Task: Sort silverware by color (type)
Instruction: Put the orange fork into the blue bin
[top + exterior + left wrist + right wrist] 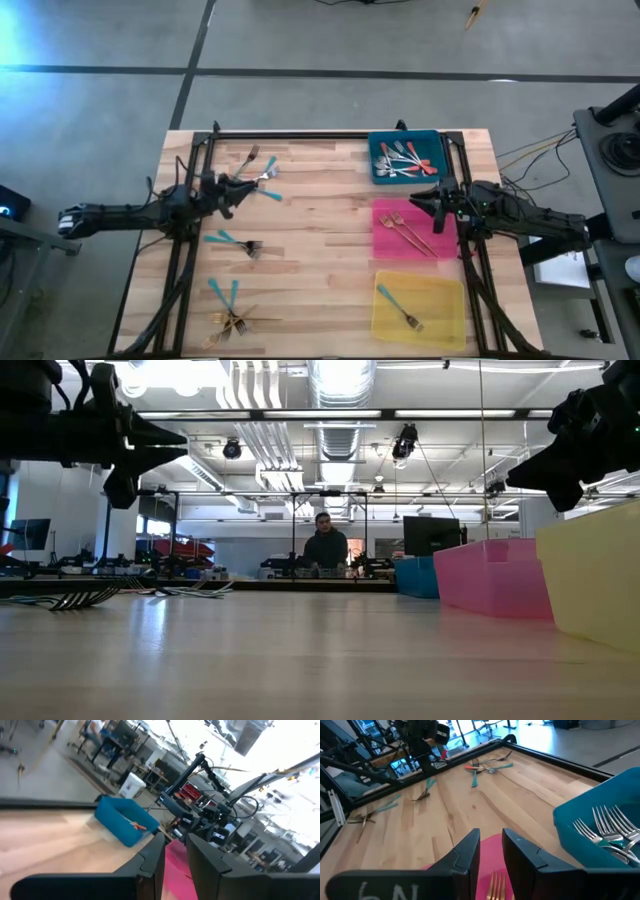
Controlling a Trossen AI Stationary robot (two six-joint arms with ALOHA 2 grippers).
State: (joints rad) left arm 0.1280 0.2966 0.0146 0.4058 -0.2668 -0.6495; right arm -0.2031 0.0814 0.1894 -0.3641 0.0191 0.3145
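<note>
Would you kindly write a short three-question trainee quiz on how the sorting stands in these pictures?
1. True or false: the yellow tray holds one teal fork.
2. Which tray holds the gold forks? A blue, B pink, C yellow.
3. Fill in: the right gripper hovers over the ____ tray's edge, holding nothing.

Key: 1 true; 2 B, the pink tray; 3 pink. The left gripper waits near the loose forks.

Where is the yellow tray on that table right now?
In the high view the yellow tray sits at the table's front right corner, just below the pink tray, with one teal-handled fork lying inside it.
</note>
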